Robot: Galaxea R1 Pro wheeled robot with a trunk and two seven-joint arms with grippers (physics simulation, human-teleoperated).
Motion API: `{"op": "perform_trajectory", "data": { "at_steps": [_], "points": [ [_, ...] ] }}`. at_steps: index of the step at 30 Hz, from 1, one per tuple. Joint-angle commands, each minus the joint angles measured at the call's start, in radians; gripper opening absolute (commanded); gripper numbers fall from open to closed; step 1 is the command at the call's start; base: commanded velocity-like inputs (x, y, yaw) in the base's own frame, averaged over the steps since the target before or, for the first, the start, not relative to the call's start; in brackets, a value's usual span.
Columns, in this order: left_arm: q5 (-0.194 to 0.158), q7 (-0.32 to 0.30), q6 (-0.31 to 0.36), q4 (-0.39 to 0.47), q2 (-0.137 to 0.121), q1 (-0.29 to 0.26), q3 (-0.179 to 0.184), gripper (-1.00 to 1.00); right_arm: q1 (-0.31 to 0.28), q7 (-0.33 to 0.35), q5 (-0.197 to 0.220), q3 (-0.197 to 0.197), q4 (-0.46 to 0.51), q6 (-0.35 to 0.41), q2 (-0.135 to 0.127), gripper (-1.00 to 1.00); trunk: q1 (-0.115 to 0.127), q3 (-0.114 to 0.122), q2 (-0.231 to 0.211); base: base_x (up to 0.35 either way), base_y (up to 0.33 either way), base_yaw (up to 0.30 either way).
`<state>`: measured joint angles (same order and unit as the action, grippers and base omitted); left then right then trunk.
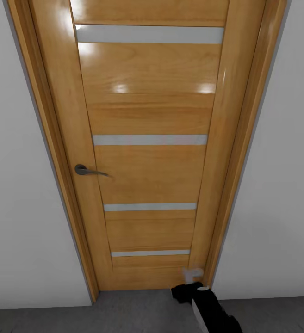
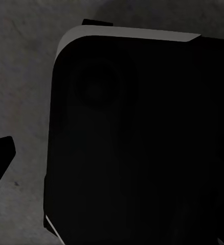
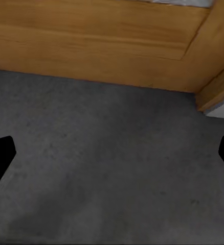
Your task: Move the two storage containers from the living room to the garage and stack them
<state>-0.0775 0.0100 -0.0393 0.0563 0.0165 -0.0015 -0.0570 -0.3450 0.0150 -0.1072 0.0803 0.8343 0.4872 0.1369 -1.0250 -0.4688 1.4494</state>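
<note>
Right now I'm facing the slatted wooden door (image 1: 147,152), closed, white walls (image 1: 22,185) either side, grey concrete floor (image 3: 112,173) below it. My right claw (image 3: 112,153) is hanging empty, fingers spread wide, near the door's foot; the left claw's state I cannot tell. With neither storage container in sight, I'm judging the lever handle (image 1: 88,171) comes next: approaching squarely, pressing down gently.
</note>
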Motion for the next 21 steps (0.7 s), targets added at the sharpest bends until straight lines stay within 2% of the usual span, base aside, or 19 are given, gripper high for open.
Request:
{"op": "perform_trajectory", "data": {
  "at_steps": [1,2,5,13,17,21],
  "points": [
    [-0.007,0.001,-0.002,0.000,0.000,0.000,-0.005,1.00,-0.020,0.002,-0.011,0.001,0.002,0.015,0.007,1.00,0.000,-0.001,0.001,0.000,0.000,0.000],
    [-0.007,0.001,-0.002,0.000,0.000,0.000,-0.005,1.00,-0.053,0.002,-0.012,0.002,0.003,0.034,0.020,1.00,0.000,-0.001,0.001,0.000,0.000,0.000],
    [-0.007,0.001,-0.002,0.000,0.000,0.000,-0.005,1.00,-0.110,0.002,-0.014,0.002,0.014,0.084,0.035,1.00,0.000,-0.001,0.001,0.000,0.000,0.000],
    [-0.007,0.001,-0.002,0.000,-0.001,0.000,-0.005,1.00,-0.280,0.007,-0.007,0.004,0.096,0.252,0.038,1.00,0.000,-0.001,0.001,0.000,0.000,0.000],
    [-0.007,0.001,-0.002,0.000,-0.001,0.000,-0.005,1.00,-0.317,0.016,-0.005,0.004,0.173,0.320,0.038,1.00,0.000,-0.001,0.001,0.000,0.000,0.000],
    [-0.007,0.001,-0.002,0.000,-0.001,0.000,-0.006,1.00,-0.331,0.020,-0.006,0.007,0.337,0.467,0.038,1.00,0.000,-0.001,0.001,0.000,0.000,0.000]
  ]
}}
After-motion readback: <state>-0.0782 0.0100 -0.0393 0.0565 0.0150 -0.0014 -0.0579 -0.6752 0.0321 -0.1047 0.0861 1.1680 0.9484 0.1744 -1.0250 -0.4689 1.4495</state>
